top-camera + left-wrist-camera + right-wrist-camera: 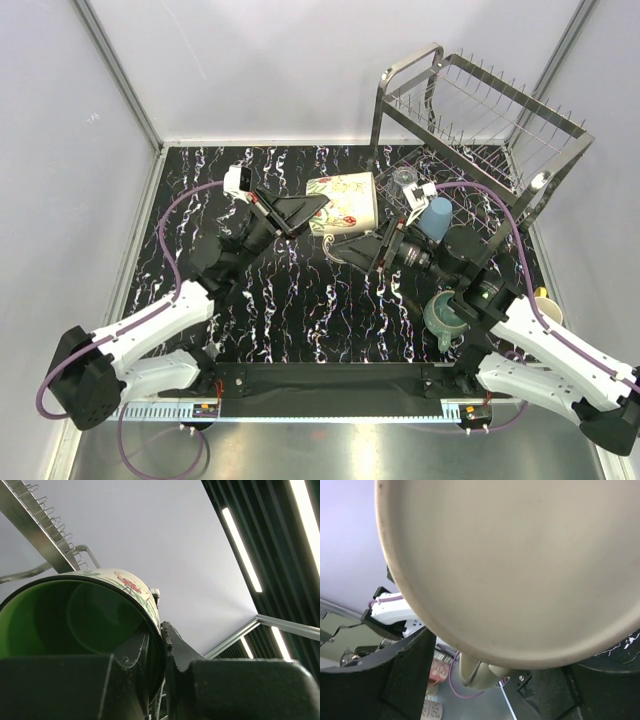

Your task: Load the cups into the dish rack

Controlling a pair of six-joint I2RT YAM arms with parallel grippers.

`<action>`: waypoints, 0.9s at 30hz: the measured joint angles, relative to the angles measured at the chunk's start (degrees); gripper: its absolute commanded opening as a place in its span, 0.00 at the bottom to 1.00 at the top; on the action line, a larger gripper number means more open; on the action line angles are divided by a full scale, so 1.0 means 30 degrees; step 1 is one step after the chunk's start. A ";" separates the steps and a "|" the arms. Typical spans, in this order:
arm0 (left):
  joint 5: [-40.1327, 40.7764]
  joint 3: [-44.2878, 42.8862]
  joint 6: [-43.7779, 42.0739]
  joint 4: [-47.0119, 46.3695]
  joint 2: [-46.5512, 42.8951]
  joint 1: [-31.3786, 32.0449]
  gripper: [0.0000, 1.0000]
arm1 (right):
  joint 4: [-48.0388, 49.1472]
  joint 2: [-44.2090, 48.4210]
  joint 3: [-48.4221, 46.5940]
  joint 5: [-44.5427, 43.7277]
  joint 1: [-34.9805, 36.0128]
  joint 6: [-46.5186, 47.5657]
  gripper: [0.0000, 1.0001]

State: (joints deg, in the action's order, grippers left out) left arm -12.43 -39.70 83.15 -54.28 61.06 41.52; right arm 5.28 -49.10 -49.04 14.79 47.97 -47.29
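While the left pincer (312, 210) clamps the rim of the cream mug (345, 200), tipped on its side over the surface (300, 310) just beside the dish rack (545, 112), the right pincer (362, 247) stands wide at the mug's base.

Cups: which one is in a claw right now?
The cream floral mug with the green inside: the left claw pinches its rim. The teal mug and yellow mug sit on the table; the light-blue cup is in the dish rack.
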 measured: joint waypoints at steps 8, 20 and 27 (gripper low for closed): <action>0.1501 0.0918 0.0801 -0.3249 0.1377 0.0874 0.00 | 0.0109 -0.0095 0.0364 -0.2375 0.0029 -0.0729 0.33; 0.1683 0.2186 0.0488 -0.4539 0.1661 0.1268 0.74 | -0.2237 0.0539 0.0452 -0.4707 0.0248 -0.1566 0.00; -0.0474 0.2812 -0.2164 0.2521 -0.1792 0.0160 0.99 | -0.6331 0.1552 0.0503 -0.6812 0.0459 -0.0495 0.00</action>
State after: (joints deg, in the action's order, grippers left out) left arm -13.85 -31.27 76.66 -46.72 55.68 42.00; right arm -13.72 -44.45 -47.53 -5.65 49.34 -48.77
